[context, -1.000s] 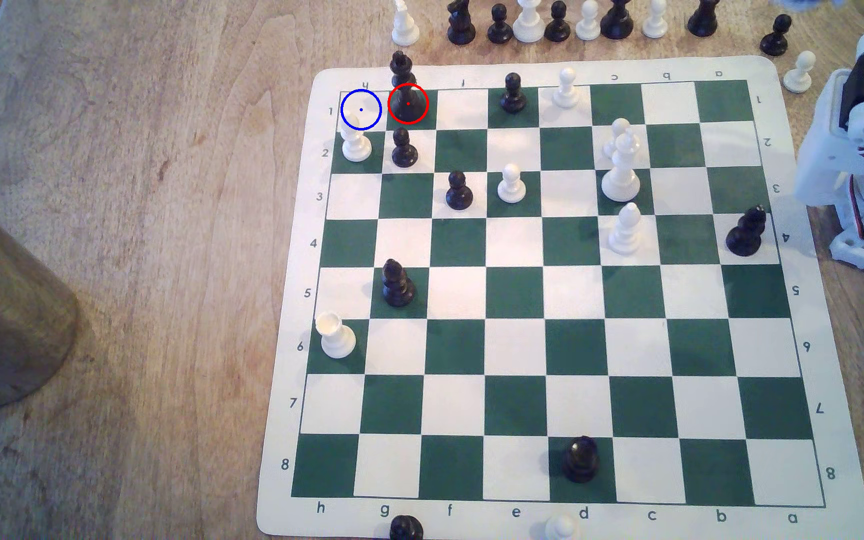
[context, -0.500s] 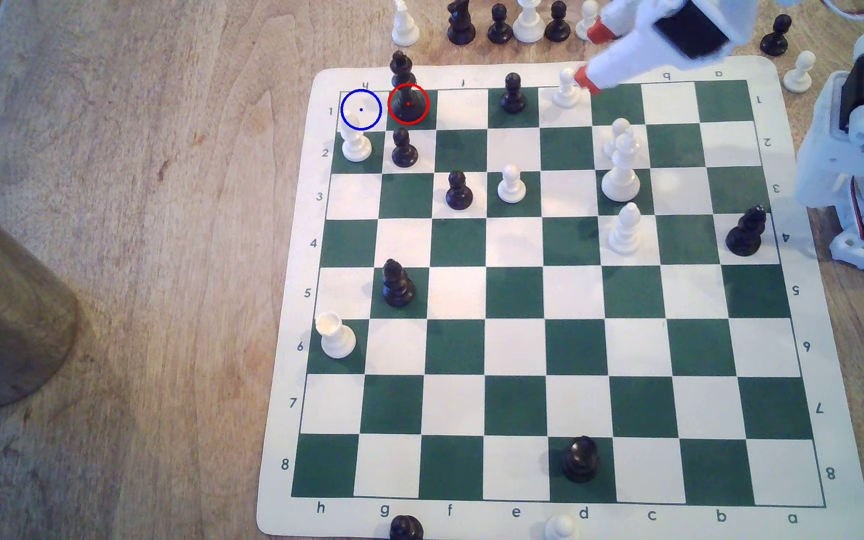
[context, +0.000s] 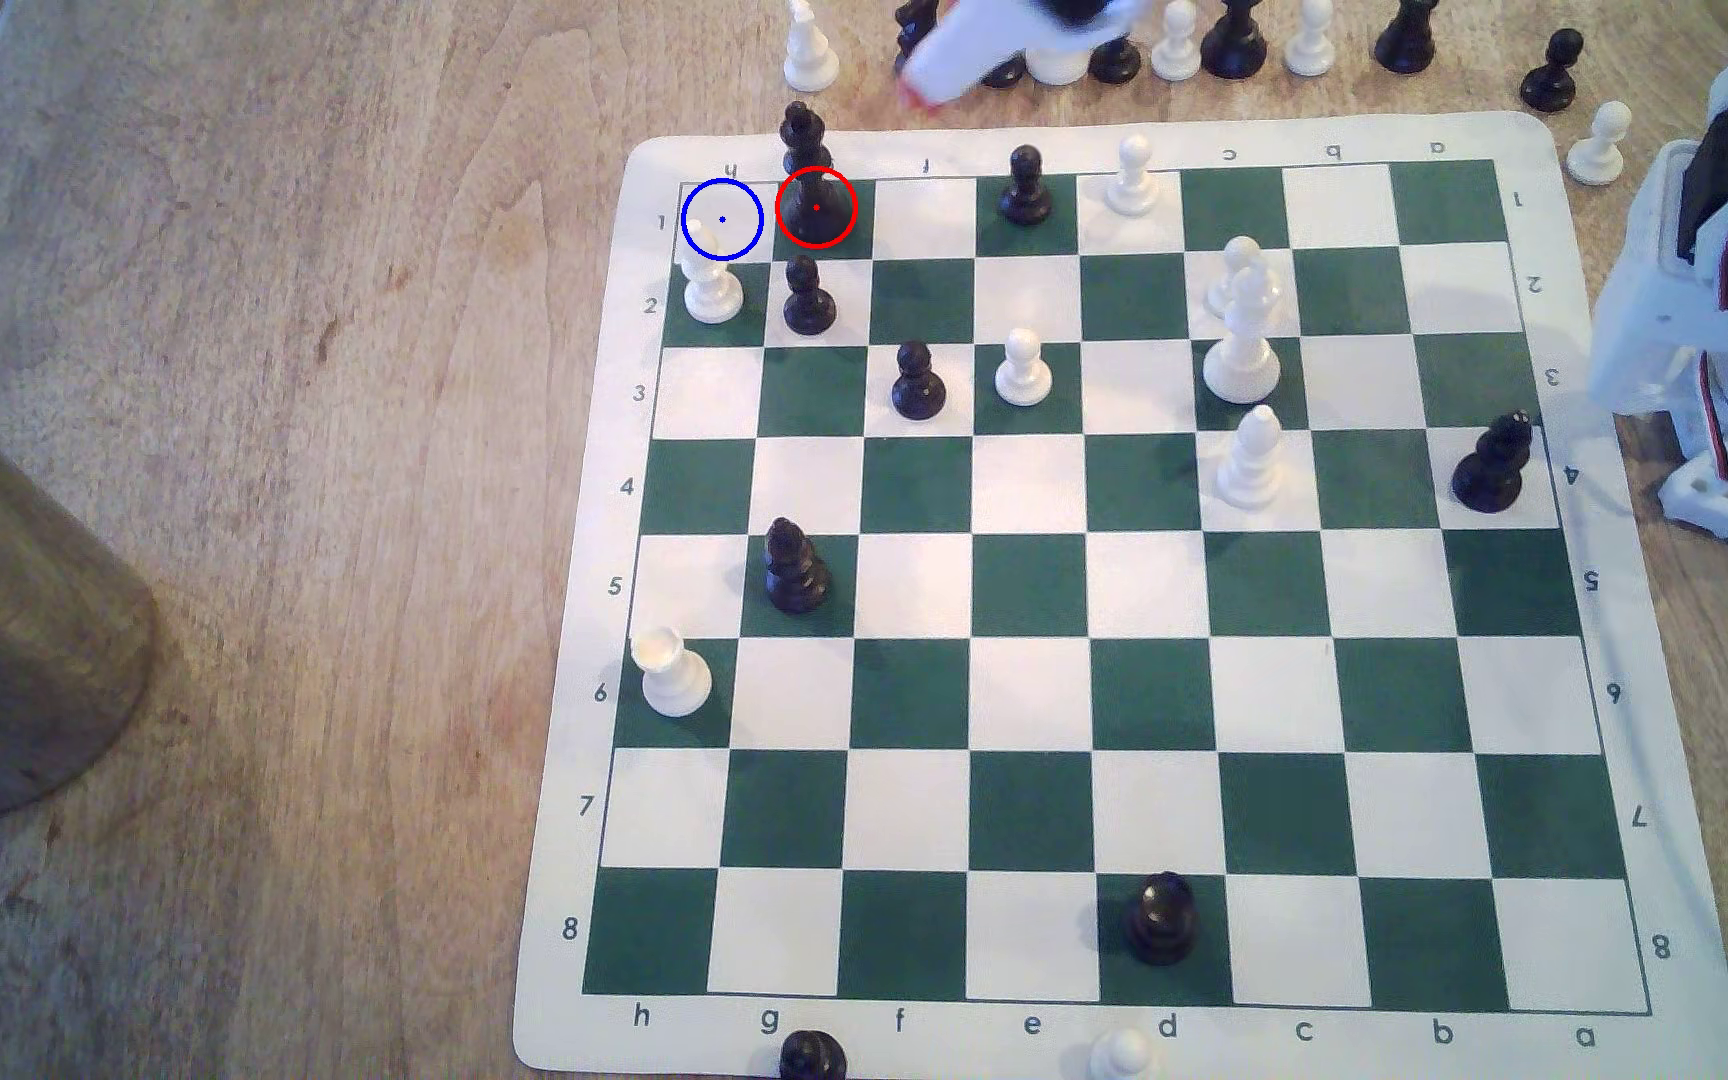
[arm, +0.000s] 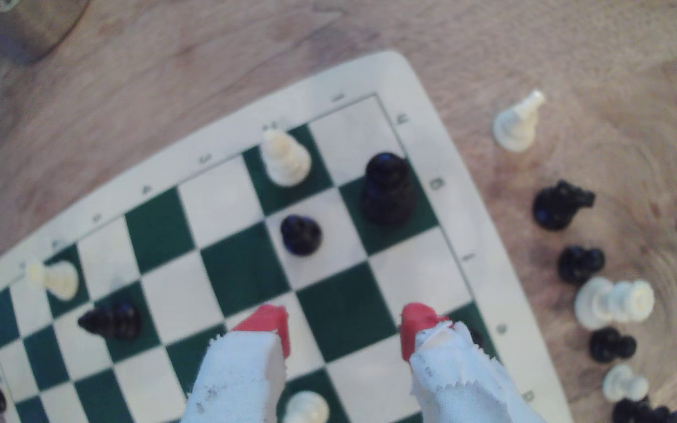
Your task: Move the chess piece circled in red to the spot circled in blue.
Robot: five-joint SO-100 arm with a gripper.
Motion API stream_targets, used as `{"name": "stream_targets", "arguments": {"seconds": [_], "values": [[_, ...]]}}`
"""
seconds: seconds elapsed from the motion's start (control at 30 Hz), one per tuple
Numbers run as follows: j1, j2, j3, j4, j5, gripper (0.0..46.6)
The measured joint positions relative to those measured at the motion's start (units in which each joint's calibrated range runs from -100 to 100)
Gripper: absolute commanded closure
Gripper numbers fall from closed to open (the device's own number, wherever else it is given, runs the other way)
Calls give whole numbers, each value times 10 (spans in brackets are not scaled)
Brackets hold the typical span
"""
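Black queen (context: pixel 810 171), far board row near bench's back edge: untouched; fingers (arm: pixel 345 331) spread wide, empty; grip thin stem, lift clear, set on blue-circled corner square (context: pixel 722 219).

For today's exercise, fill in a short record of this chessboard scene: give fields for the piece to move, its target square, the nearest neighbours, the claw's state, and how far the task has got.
piece to move: tall black piece, upright on the red-circled dark green square
target: blue-circled cream square, beside it toward the exterior view's left, unoccupied
neighbours: black pawn and white piece on the next row
claw: claw open, red tips apart, holding nothing, above the board
progress: piece not yet gripped
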Motion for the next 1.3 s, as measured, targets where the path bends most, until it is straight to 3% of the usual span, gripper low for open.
{"name": "stream_targets", "arguments": {"seconds": [0.27,0.33,0.4,0.47,0.5,0.6,1.3], "values": [[24,142,-100,-21,-2,311],[27,157,-112,-25,-2,348],[28,183,-130,-37,-5,351],[28,192,-136,-46,-10,335],[28,197,-141,-50,-12,289],[28,214,-155,-55,-13,264],[28,293,-179,-81,-17,266]]}}
